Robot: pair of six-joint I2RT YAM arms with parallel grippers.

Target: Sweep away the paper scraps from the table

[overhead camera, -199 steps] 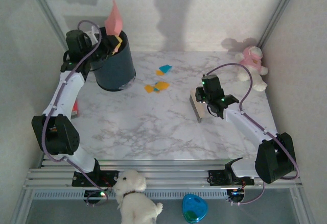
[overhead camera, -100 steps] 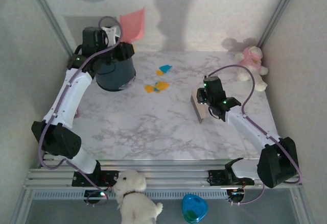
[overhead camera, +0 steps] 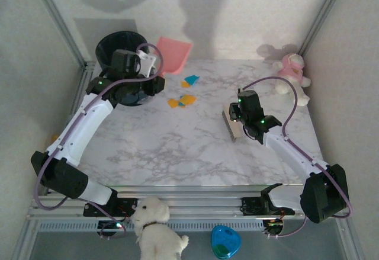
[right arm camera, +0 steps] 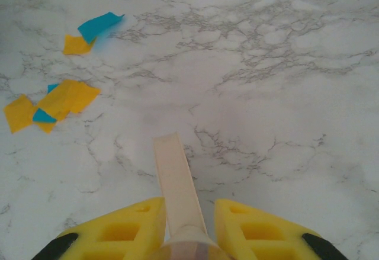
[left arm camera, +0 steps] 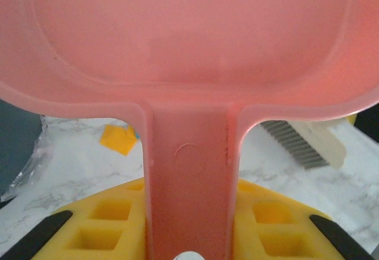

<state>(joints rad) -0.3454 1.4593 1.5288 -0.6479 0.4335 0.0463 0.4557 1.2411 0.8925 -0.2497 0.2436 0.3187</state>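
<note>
Left fingers (left arm camera: 106,227) pinch the pink dustpan (left arm camera: 189,47) by its handle, raised beside the bin (overhead camera: 121,47), right fingers (right arm camera: 124,230) clamp the brush (overhead camera: 232,127) well above the table (overhead camera: 177,153), so the paper scraps (overhead camera: 182,100) at far centre lie between both tools, probably to be swept panward.

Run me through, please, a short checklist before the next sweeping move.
1. Left pincer shut on the dustpan handle: ok.
2. Right pincer shut on the brush handle: ok.
3. Paper scraps gone from the table: not ok; two clusters lie between dustpan and brush.
4. Dustpan lip down beside the scraps: not ok; it is apart from them, by the bin.
5. Marble between brush and scraps free of obstacles: ok.
</note>
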